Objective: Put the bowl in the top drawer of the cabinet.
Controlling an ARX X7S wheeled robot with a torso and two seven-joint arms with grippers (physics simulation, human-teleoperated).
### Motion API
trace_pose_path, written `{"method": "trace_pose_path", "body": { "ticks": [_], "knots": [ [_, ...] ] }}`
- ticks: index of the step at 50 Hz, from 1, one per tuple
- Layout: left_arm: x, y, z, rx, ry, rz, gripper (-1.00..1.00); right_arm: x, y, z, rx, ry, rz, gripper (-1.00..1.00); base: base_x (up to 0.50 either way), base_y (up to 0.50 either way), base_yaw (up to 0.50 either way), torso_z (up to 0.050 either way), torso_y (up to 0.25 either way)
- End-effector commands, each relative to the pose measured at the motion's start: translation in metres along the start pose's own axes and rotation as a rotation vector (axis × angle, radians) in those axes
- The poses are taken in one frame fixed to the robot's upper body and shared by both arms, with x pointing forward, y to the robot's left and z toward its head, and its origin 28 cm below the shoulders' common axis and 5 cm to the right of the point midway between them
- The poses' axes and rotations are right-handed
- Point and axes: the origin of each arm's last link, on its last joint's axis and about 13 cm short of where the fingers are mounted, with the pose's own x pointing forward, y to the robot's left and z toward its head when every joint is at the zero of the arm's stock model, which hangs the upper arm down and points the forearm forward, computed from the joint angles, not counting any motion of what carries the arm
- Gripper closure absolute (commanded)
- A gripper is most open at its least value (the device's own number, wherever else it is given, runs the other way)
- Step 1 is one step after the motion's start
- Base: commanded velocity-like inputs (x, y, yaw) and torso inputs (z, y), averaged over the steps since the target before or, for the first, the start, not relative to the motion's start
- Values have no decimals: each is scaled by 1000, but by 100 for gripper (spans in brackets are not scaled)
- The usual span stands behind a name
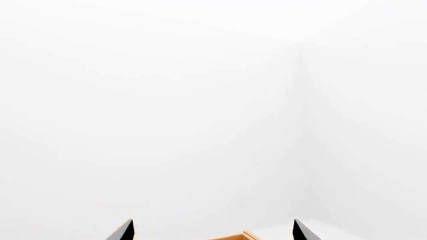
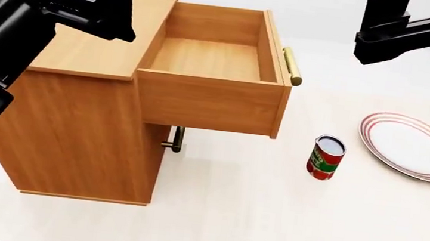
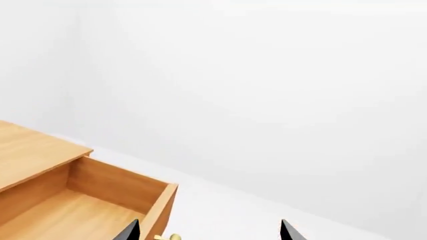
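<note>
Top drawer (image 2: 209, 60) stands pulled right out of the cabinet (image 2: 78, 124), its box bare inside, nothing in it. The bowl just shows its edge at the bottom left corner of the head view, so the step in hand looks like fetching it. Left gripper (image 1: 212, 231) hangs over the cabinet top with jaws spread, holding nothing; right gripper (image 3: 210, 231) hovers beyond the drawer's handle side, likewise spread and empty. Below the right gripper lie a red can (image 2: 325, 158) and a red-ringed plate (image 2: 412, 147), bare.
</note>
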Motion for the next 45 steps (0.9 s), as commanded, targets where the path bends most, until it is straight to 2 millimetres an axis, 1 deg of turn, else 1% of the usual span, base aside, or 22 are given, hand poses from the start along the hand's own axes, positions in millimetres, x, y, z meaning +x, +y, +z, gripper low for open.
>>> {"method": "trace_pose_path", "body": {
  "ticks": [1, 5, 9, 15, 22, 25, 31, 39, 45],
  "knots": [
    [0, 0, 2, 0, -5, -5, -100, -4, -2, 2, -5, -7, -12, -100, 0, 0, 0, 0, 0],
    [2, 0, 2, 2, -6, -7, -100, -9, -7, 7, -21, 16, -39, -100, 0, 0, 0, 0, 0],
    [2, 2, 5, 6, -6, 7, -100, -20, -14, 16, -68, 98, -54, -100, 0, 0, 0, 0, 0],
    [5, 7, 3, 4, 50, -5, -100, -43, -27, 33, -43, 224, -60, -100, 0, 0, 0, 0, 0],
    [-4, 9, 12, -34, 105, -46, -100, -62, -41, 43, -16, 377, -66, -100, 0, 0, 0, 0, 0],
    [-5, 12, 15, -41, 123, -46, -100, -72, -47, 41, -13, 441, -79, -100, 0, 0, 0, 0, 0],
    [-11, 14, 24, -42, 130, -51, -100, -89, -57, 25, -21, 598, -109, -100, 0, 0, 0, 0, 0],
    [-22, 16, 37, -44, 129, -30, -100, -103, -67, 9, -37, 739, -144, -100, 0, 0, 0, 0, 0],
    [-28, 20, 43, -68, 130, -20, -100, -118, -74, -3, -50, 853, -174, -100, 0, 0, 0, 0, 0]
  ]
}}
